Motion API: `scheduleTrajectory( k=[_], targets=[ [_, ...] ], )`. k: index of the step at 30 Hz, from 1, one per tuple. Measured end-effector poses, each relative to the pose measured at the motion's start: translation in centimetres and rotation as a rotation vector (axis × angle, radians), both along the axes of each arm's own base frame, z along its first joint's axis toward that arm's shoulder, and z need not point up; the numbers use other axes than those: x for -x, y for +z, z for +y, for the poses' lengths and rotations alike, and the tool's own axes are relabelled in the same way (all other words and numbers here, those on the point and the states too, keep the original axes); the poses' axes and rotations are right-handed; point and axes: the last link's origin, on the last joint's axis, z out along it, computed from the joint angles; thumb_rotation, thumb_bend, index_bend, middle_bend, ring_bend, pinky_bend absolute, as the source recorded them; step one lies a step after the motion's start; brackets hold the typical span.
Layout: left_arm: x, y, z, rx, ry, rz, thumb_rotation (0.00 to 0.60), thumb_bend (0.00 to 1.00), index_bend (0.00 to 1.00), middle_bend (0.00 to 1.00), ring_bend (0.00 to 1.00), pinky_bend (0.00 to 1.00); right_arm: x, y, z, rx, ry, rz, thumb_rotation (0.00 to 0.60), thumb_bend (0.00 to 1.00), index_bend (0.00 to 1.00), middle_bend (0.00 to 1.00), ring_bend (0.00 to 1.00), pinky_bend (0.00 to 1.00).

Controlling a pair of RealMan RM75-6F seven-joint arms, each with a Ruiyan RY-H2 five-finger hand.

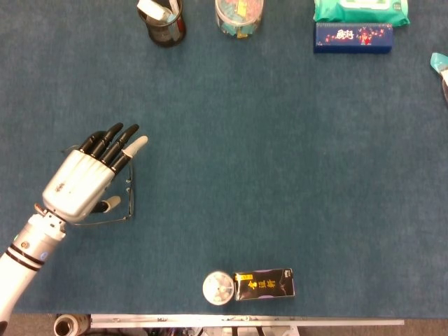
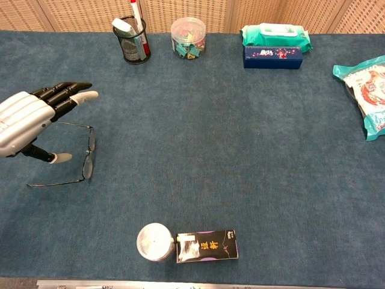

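The silver-backed robot left hand (image 2: 27, 120) has black fingers with pale tips, above thin dark wire-framed glasses (image 2: 84, 153) on a teal-blue felt tabletop (image 2: 240, 150). A black rectangular box (image 2: 207, 245) bears gold characters, and the dark blue box (image 2: 272, 56) carries red-and-white print beneath a green wipes pack (image 2: 275, 35).

Along the far edge of your bench (image 2: 240, 150): a mesh pen cup (image 2: 133, 45), a clear jar (image 2: 188, 38), a green wipes pack (image 2: 275, 35) behind a blue box (image 2: 272, 56). Near edge, a round tin (image 2: 156, 242) touching a black box (image 2: 207, 245). Snack bag (image 2: 368, 90) far right.
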Motion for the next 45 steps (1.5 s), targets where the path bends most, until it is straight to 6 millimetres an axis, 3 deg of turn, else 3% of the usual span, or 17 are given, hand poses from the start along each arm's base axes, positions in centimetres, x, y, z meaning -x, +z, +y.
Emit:
scheduleTrajectory(
  k=[7, 19, 45],
  targets=[
    [0.4, -0.8, 0.5, 0.01, 0.006, 0.002, 0.6, 0.06, 0.0, 0.0, 0.0, 0.17, 0.1, -0.1, -0.2, -0.007, -0.006, -0.003, 0.6, 0.21, 0.29, 0.42, 0.31, 0.3],
    [0.8, -1.3, -0.6, 0.038, 0.011, 0.002, 0.6, 0.06, 0.0, 0.0, 0.0, 0.17, -0.1, -0.4, -0.1, -0.009, -0.008, -0.001, 0.6, 0.21, 0.29, 0.42, 0.31, 0.3],
    [-0.7, -3.8, -0.2, 0.102, -0.043, 0.011, 0.6, 0.06, 0.0, 0.0, 0.0, 0.17, -0.1, -0.2, -0.2, -0.006, -0.012, -0.005, 0.6, 0.21, 0.29, 0.42, 0.31, 0.3]
  ],
)
